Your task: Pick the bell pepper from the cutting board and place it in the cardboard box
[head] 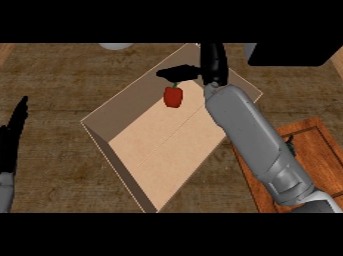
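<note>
Overhead, right hand (192, 72) empty above cardboard box (159, 142), bell pepper lying inside, forearm crossing cutting board (318, 155).

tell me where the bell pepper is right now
In the head view the red bell pepper lies in the far end of the open cardboard box, left of the cutting board.

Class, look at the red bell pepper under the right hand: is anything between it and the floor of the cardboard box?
Nothing visible. The bell pepper lies in the far end of the cardboard box, directly on its floor.
</note>
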You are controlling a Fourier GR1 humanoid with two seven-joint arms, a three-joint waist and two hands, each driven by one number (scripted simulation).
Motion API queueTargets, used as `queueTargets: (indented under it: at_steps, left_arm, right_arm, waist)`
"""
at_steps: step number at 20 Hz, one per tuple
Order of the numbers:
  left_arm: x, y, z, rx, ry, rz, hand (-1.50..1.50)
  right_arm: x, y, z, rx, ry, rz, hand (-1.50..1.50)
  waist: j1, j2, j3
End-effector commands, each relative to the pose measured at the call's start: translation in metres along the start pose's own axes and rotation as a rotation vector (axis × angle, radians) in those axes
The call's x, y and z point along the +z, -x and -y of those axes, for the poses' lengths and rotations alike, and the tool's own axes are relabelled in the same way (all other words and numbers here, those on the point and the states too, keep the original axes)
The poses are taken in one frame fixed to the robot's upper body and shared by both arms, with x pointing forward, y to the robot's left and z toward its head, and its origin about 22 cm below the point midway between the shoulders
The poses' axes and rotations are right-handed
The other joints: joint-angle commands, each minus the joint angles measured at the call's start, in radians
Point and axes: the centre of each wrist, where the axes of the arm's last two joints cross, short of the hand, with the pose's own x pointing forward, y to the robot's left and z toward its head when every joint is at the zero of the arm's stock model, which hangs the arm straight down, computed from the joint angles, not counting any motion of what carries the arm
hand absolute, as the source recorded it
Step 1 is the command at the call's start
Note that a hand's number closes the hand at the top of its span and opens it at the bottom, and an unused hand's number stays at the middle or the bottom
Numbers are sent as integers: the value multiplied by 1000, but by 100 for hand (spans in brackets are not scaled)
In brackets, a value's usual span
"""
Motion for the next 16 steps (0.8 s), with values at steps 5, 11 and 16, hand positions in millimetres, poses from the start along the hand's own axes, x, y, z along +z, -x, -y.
queueTargets:
  at_steps: [5,11,16]
  left_arm:
    - [2,11,-19,-4,-32,-35,0]
    - [0,0,-8,6,-13,-24,0]
    - [6,4,-18,1,-28,-11,0]
  right_arm:
    - [14,44,102,-85,69,-17,-150]
    - [39,65,188,-16,104,-46,-150]
    - [68,84,264,-16,84,-43,-150]
  waist:
    - [-36,-10,0]
    - [-33,-8,0]
    - [-25,-5,0]
